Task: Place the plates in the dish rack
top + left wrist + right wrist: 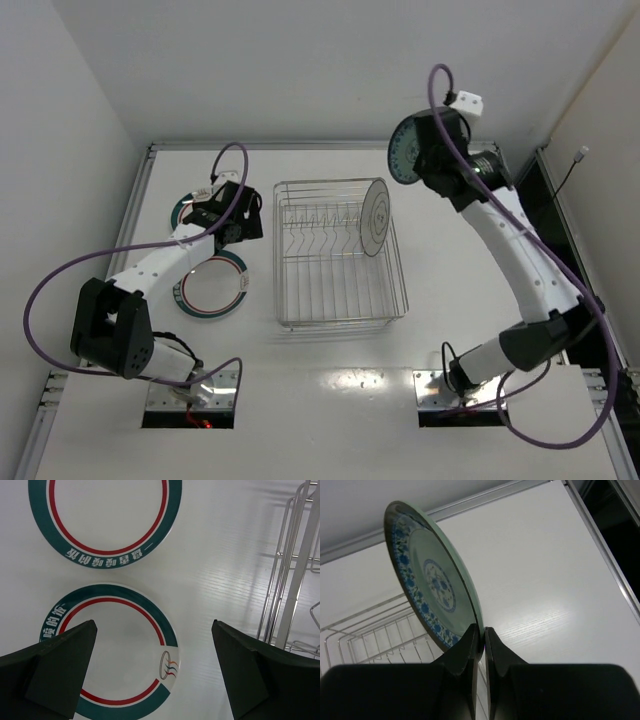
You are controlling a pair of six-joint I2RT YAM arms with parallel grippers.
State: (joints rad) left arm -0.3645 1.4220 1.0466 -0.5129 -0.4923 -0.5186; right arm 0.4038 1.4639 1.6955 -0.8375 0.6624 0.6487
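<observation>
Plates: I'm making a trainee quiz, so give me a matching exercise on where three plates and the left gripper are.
1 blue-patterned plate
2 dark-ringed white plate
3 nearer teal-rimmed plate
4 left gripper

a open above the table
b upright in the dish rack
c flat on the table
d gripped by the right gripper

Pairs: 1-d, 2-b, 3-c, 4-a

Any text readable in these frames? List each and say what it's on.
"一碗香喷喷的饭" (upside down, tentative reading): white characters on the teal rim of the upper plate, left wrist view.
"喷的饭": same lettering, partly hidden, on the lower plate; its emblem shows no legible letters.
Blue-patterned plate: decoration only, no text.
</observation>
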